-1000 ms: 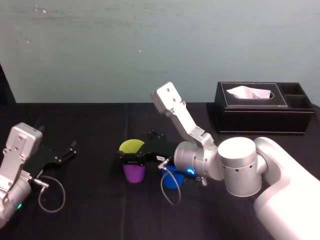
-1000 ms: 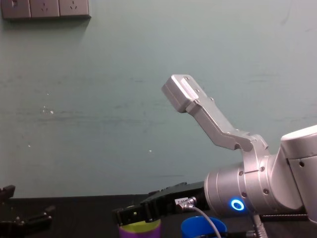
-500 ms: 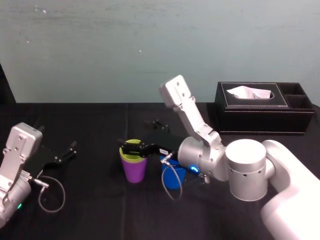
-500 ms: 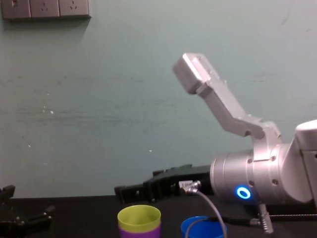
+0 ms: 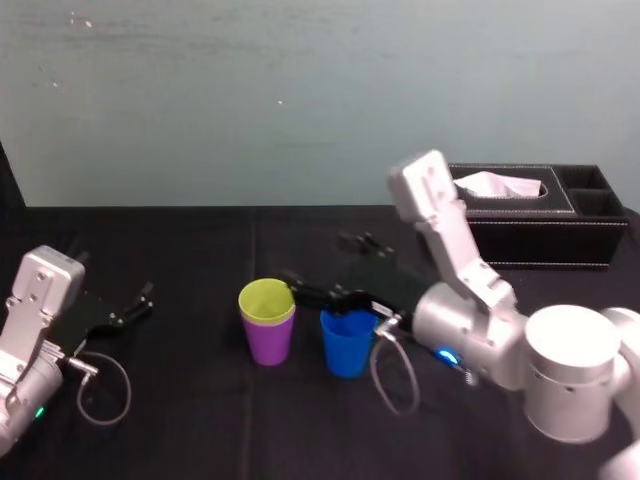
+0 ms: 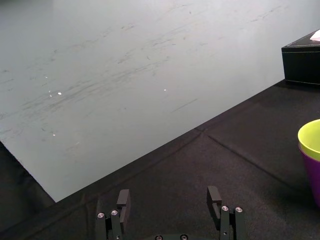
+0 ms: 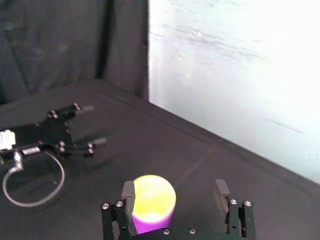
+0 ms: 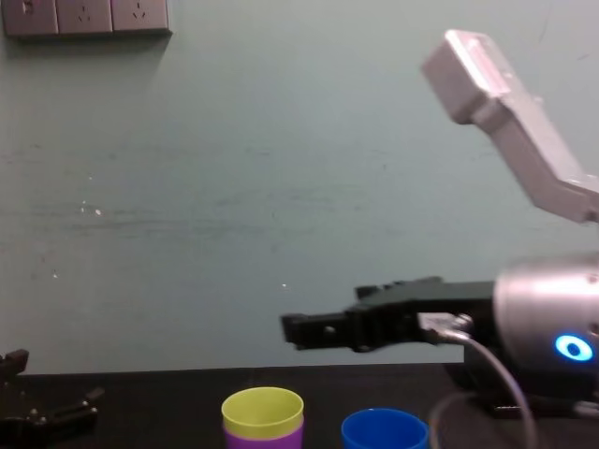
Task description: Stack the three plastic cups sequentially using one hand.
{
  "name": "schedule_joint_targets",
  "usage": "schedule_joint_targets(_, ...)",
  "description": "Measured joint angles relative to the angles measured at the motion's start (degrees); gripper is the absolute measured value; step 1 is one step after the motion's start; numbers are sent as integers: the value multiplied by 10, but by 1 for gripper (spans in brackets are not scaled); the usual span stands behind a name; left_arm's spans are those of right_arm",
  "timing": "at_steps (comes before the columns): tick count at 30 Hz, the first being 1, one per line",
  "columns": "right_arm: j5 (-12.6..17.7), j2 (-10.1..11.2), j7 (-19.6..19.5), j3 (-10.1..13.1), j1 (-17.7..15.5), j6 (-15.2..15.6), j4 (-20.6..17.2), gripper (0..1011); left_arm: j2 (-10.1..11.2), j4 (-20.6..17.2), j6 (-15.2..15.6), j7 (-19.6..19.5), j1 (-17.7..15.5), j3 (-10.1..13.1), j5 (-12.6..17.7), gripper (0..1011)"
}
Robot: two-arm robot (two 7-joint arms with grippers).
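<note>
Right gripper (image 7: 174,185) hangs empty, jaws apart, above the blue cup (image 5: 347,345)
Yellow cup (image 5: 266,298) sits nested in the purple cup (image 5: 268,342), blue just beside; next, I judge, a grasp joining blue to that pair; left gripper (image 6: 168,197) parked, jaws apart

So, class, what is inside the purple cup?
The yellow-green cup sits nested inside the purple cup, its rim showing above. Its lower part is hidden by the purple wall.
</note>
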Motion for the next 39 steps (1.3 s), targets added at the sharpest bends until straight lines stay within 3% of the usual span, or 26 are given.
schedule_joint_targets(9, 7, 35, -21, 43, -85, 20, -46, 1003, 0, 0, 0, 0, 0, 0, 0, 1000)
schedule_joint_targets(15, -3, 38, -49, 68, -139, 10, -57, 1003, 0, 0, 0, 0, 0, 0, 0, 1000)
schedule_joint_targets(21, -10, 30, -58, 75, -171, 7, -63, 1003, 0, 0, 0, 0, 0, 0, 0, 1000)
schedule_joint_targets(30, -24, 15, -59, 72, -181, 7, -57, 1003, 0, 0, 0, 0, 0, 0, 0, 1000)
schedule_joint_targets(39, -32, -5, -47, 72, -159, 16, -22, 1003, 0, 0, 0, 0, 0, 0, 0, 1000)
